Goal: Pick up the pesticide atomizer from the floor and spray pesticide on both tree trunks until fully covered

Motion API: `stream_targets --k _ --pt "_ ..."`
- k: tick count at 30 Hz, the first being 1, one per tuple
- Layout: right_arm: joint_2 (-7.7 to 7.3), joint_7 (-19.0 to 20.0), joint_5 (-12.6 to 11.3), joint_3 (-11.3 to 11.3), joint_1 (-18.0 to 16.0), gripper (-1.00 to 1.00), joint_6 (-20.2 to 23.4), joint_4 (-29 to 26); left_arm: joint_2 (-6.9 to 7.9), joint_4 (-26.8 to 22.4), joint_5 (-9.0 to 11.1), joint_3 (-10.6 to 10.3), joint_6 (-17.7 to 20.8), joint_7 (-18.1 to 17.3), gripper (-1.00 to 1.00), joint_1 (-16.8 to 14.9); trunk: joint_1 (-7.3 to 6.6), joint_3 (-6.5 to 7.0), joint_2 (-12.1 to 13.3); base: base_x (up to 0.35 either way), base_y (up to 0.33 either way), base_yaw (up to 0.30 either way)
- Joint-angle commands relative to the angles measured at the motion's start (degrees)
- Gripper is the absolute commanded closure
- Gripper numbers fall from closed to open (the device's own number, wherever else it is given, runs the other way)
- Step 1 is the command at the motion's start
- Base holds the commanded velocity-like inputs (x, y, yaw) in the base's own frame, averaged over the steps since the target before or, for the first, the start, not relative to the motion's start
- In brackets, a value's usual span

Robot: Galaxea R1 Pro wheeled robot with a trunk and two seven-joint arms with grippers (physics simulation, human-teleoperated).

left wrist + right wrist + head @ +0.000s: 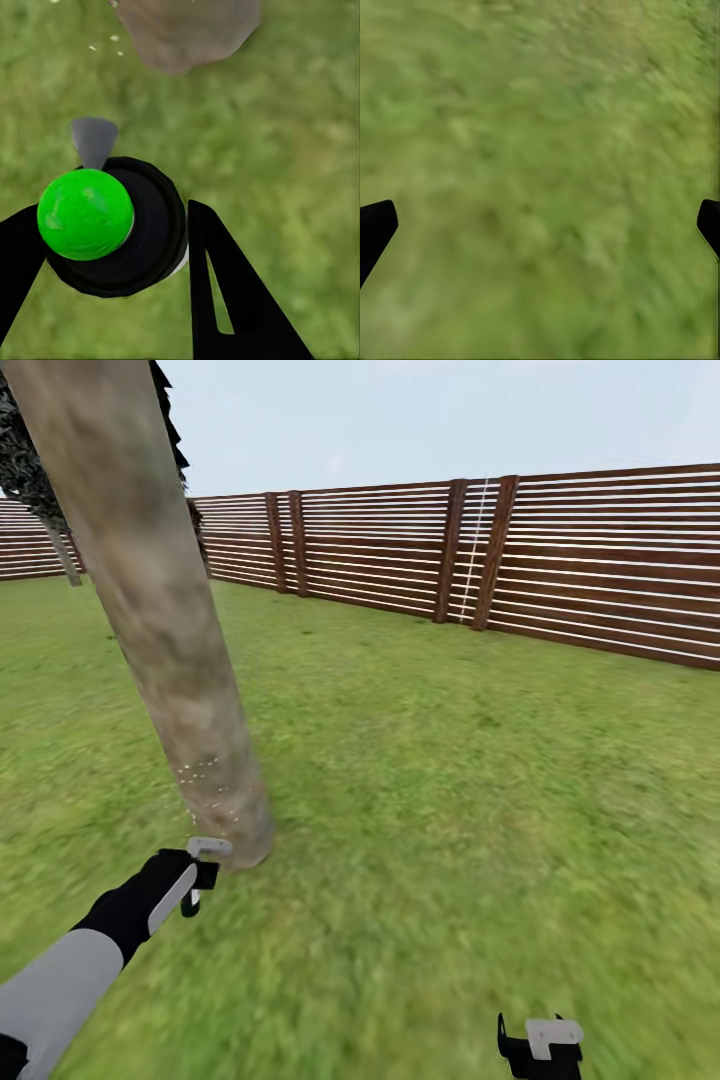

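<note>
While much is cropped, these parts stay legible:
Hidden: the pesticide atomizer shows just its black top and a green dot, its body concealed below; the tree trunk is cut off above.
Left gripper: jaws clamped on the atomizer, near the trunk's base, pale specks on the bark.
Right gripper: jaws spread wide over grass, fingertips at the frame edges.
Surroundings: lawn, brown slatted fence far, second tree far left.

Smooth mottled tree trunk, slatted wooden fence, glossy green-topped atomizer
</note>
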Motion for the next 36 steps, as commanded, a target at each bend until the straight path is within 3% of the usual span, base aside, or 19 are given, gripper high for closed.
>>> stream_targets --k 1,4,8,11,17,28,34,36 --pt "0.0 0.0 0.0 0.0 0.0 -1.0 0.0 0.0 -0.07 0.1 0.2 0.0 -0.2 0.5 1.0 0.0 0.0 0.0 0.0 0.2 -0.218 0.065" --pt "0.0 0.0 0.0 0.0 0.0 -1.0 0.0 0.0 -0.17 0.1 0.6 0.1 -1.2 1.3 1.0 0.0 0.0 0.0 0.0 0.078 -0.083 0.212" --pt "0.05 0.0 0.0 0.0 0.0 -1.0 0.0 0.0 0.28 1.0 0.9 0.4 -5.5 1.1 1.0 0.0 0.0 0.0 0.0 0.005 -0.005 0.274" --pt "0.04 0.0 0.0 0.0 0.0 -1.0 0.0 0.0 0.37 1.5 0.9 2.4 -6.6 0.7 1.0 0.0 0.0 0.0 0.0 0.0 0.0 0.278" --pt "0.03 0.0 0.0 0.0 0.0 -1.0 0.0 0.0 -0.09 1.5 0.8 2.9 -6.9 0.5 1.0 0.0 0.0 0.0 0.0 0.0 -0.015 0.141" --pt "0.04 0.0 0.0 0.0 0.0 -1.0 0.0 0.1 -0.26 1.5 0.4 2.8 -6.9 0.5 1.0 0.1 0.0 0.0 0.0 0.034 -0.253 0.002" --pt "0.09 0.0 0.0 0.0 0.0 -1.0 0.0 0.1 -0.15 1.5 0.3 2.6 -5.3 0.4 1.0 0.1 0.0 0.0 0.0 0.218 -0.209 0.026" --pt "0.09 0.0 0.0 0.0 0.0 -1.0 0.0 0.1 -0.29 1.4 0.3 2.5 -3.2 0.5 1.0 0.1 0.0 0.0 0.0 0.219 -0.205 0.225"
